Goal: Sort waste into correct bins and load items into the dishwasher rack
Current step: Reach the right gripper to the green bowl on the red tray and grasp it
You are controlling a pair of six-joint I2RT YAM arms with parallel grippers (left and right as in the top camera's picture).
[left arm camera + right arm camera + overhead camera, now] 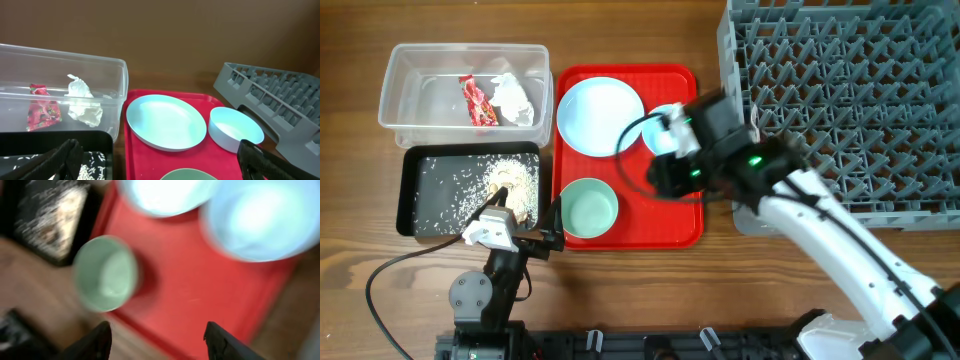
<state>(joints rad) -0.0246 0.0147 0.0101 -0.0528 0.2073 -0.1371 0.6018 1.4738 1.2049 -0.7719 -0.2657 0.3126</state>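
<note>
**Overhead and wrist views of the sorting desk (350, 150).** The clear tub (415, 60), far left, held the red snack wrapper (478, 101) and the crumpled white tissue (514, 98) side by side. Just nearer the robot, the black tray (408, 215) carried the crumbly food scraps (510, 185), heaped toward its right end. The red serving tray (665, 215), beside both bins, bore three items:

- the pale blue plate (599, 116);
- the pale blue bowl (235, 129) to the plate's right, partly hidden overhead by the right arm (820, 225);
- the mint green bowl (589, 208) at its near left corner.

The grey dishwasher rack (860, 100) stood just right of the serving tray. The left jaws were wide and empty, by the black tray's near right corner. The right jaws, likewise wide and empty, hung over the serving tray between the two bowls. Their wrist view was blurred.
</note>
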